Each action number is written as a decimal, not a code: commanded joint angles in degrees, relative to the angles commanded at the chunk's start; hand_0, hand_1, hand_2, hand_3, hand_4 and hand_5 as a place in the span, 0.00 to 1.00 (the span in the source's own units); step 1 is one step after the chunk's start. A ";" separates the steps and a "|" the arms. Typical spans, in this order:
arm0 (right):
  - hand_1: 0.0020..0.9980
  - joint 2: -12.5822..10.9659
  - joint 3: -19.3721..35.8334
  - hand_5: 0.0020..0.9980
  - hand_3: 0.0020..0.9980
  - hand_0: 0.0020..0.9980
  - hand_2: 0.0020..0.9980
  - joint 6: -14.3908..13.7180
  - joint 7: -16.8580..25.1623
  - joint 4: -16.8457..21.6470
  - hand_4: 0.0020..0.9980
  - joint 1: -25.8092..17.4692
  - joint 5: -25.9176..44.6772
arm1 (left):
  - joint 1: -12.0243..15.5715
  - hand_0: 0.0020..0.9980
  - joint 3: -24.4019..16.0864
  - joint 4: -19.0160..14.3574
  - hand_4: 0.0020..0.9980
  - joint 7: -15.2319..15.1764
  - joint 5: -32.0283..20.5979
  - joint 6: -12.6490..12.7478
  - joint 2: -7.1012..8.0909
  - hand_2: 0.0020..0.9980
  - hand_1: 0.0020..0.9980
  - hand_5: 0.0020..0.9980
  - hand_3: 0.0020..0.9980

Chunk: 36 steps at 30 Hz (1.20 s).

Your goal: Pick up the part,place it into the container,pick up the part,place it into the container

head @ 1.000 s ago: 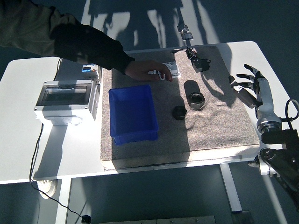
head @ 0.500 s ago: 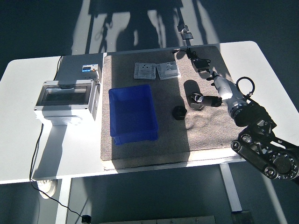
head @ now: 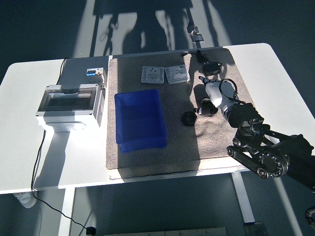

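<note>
- Right now two dark parts sit on the beige mat (head: 216, 142): a larger hex-shaped nut (head: 207, 106) under the right robot hand (head: 210, 98), and a smaller black nut (head: 189, 118) just left of it, lying free.
- Right robot hand is down over the larger nut, touching or nearly so; fingers bunch around it, but whether they have closed on it I cannot tell, part is mostly hidden.
- Blue bin (head: 140, 119) stands left of both nuts, looks empty, so nothing placed yet.
- Step judged: first pickup, at the grasp.
- Next move calls for a firm close, a straight lift, then a carry left over the smaller nut to the bin without clipping it.
- Two grey switch plates (head: 165, 74) lie at the mat's far side, a black cable clip (head: 209, 66) beyond the hand.
- Grey electrical enclosure (head: 71, 105) sits on the white desk (head: 22, 147), left of the bin.
- Left robot hand not seen.
</note>
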 joint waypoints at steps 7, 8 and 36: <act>0.63 0.67 -0.82 0.43 0.84 0.94 0.76 0.45 -0.10 -2.93 0.89 -0.05 1.94 | -0.01 0.69 -0.22 0.00 0.57 -0.03 0.44 -0.17 0.04 0.64 0.58 0.63 0.63; 0.63 0.76 -0.98 0.43 0.84 0.94 0.76 0.21 0.08 -3.23 0.89 -0.10 2.31 | -0.01 0.69 -0.26 0.00 0.57 -0.03 0.54 -0.21 0.05 0.64 0.58 0.63 0.63; 0.30 -2.22 -0.65 0.00 0.54 0.70 0.43 -22.58 17.83 11.17 0.21 -0.76 9.82 | 0.24 0.69 -0.35 0.00 0.60 -0.73 0.66 0.66 0.29 0.63 0.57 0.65 0.63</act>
